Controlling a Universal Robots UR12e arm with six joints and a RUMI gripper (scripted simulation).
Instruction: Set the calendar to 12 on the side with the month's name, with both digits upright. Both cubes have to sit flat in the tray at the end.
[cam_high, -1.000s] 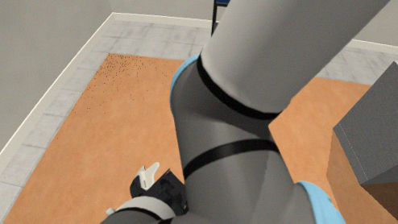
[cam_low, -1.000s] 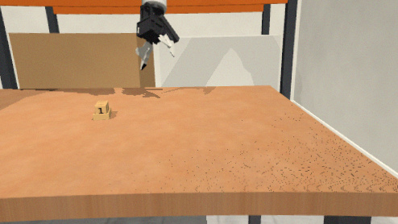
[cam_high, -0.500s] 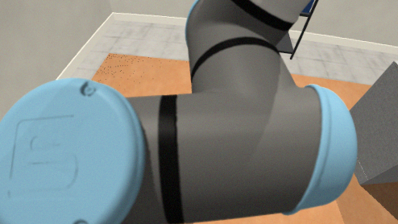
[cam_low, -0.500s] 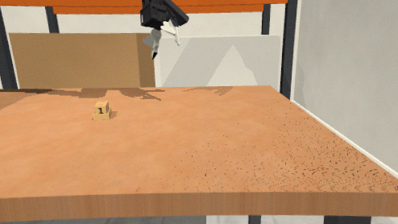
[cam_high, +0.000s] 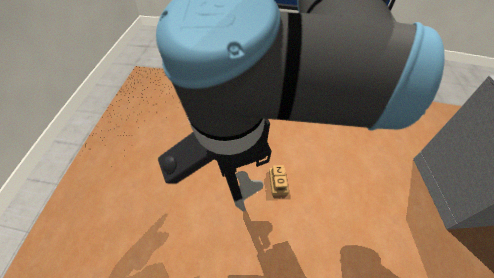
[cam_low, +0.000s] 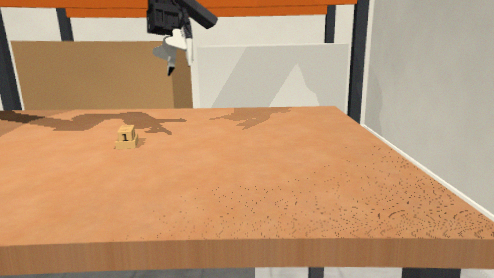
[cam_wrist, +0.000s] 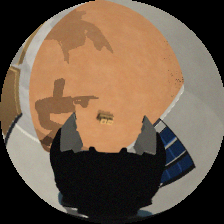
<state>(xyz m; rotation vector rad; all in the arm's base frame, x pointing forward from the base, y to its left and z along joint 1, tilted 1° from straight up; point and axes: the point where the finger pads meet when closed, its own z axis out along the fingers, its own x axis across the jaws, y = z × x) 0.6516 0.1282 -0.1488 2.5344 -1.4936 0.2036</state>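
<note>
The perpetual calendar (cam_high: 279, 182) (cam_low: 126, 137) (cam_wrist: 105, 118) stands on the bench (cam_high: 125, 200) (cam_low: 250, 175) (cam_wrist: 125, 65), its two number cubes side by side in the tray (cam_high: 281, 193) (cam_low: 126, 144). The pincer (cam_high: 251, 196) (cam_low: 180, 68) (cam_wrist: 109, 114) is wide, with nothing between its fingers, above and apart from it. From above, the cube with the 0 (cam_high: 280, 182) sits beside the cube with the N-like mark (cam_high: 279, 170), probably a 2 lying sideways; a 1 shows on an upright face in the exterior view. Which side bears the month's name I cannot tell.

The pieces look like wood: light, stiff, not fragile, and probably with fair grip. Each cube is best taken singly, by the two opposite faces that do not touch its neighbour, high enough to clear the tray's edge. A low grip could drag the light tray along; an off-centre one could twist the cube, and a careless lift could nudge its neighbour.
</note>
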